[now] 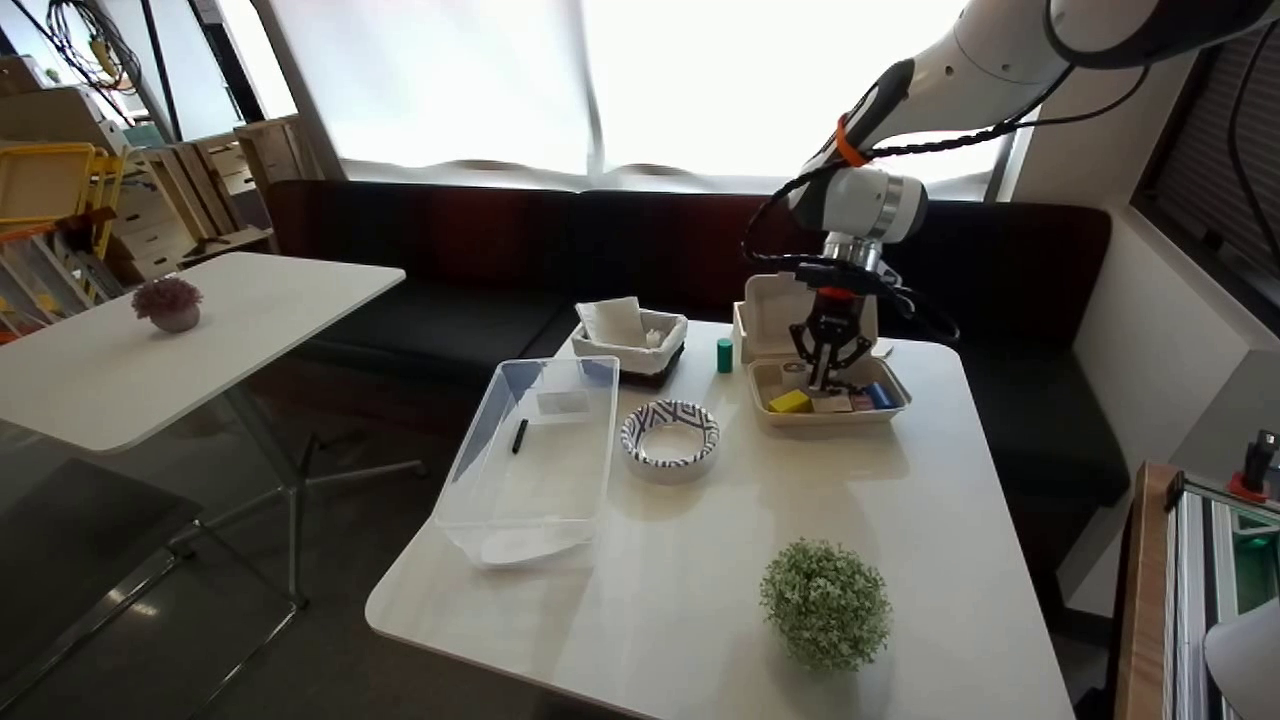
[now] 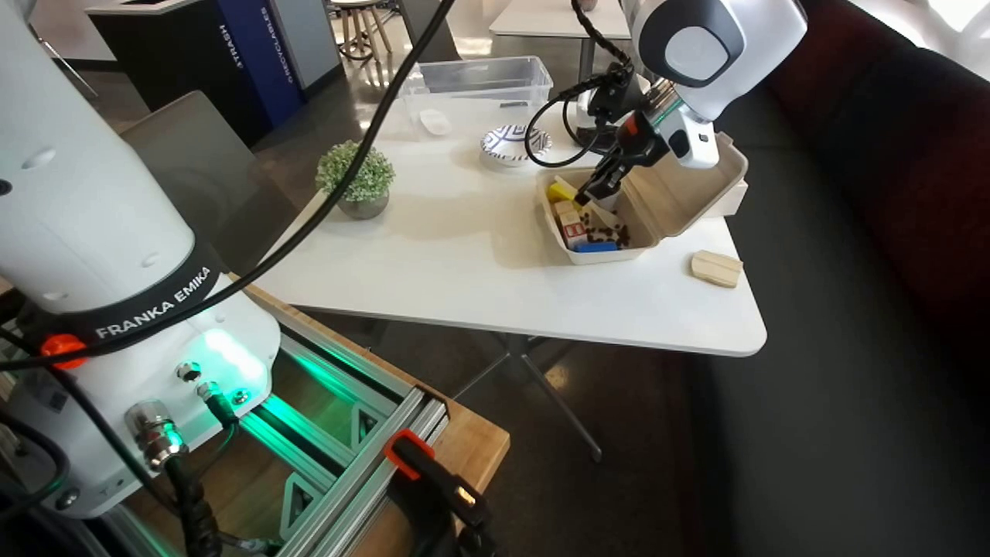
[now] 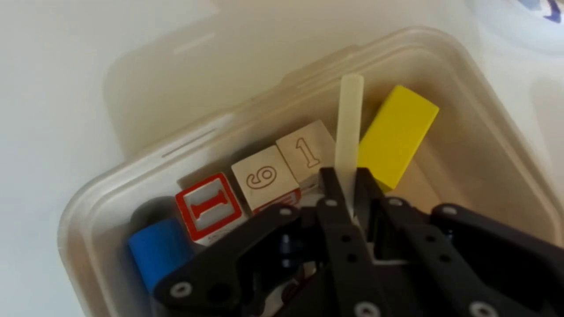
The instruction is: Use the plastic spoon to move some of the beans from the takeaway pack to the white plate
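Tabletop (image 1: 690,560) bears takeaway pack (image 1: 830,418); tool (image 3: 346,176) grips spoon (image 3: 350,121).

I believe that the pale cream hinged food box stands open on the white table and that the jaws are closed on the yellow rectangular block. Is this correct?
Not quite: the wrist view shows the jaws closed on what looks like an off-white plastic spoon handle, not on the yellow rectangular block. The pale cream hinged food box does stand open on the white table.
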Controlling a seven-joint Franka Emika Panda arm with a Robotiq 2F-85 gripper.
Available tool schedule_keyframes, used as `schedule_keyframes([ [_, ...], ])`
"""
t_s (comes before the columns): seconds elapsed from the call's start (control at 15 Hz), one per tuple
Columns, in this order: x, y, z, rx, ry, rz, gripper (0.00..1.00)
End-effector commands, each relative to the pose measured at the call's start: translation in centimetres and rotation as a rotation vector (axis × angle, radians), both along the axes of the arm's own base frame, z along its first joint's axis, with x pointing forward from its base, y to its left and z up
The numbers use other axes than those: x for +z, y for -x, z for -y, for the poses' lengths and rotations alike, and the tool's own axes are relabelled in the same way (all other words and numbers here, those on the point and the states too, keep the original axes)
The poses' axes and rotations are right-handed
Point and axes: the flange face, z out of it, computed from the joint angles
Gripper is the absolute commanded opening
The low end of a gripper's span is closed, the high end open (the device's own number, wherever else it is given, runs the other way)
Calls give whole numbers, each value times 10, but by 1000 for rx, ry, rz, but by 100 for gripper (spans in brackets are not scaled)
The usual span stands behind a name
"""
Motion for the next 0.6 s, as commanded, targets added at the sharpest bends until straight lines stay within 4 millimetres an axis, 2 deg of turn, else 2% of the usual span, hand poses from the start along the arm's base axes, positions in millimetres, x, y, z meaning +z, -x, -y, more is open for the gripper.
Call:
schedule_keyframes([
  [0.0, -3, 6, -3, -38, -16, -27, 3],
  [0.53, 1, 13, 6, -94, -30, -54, 3],
])
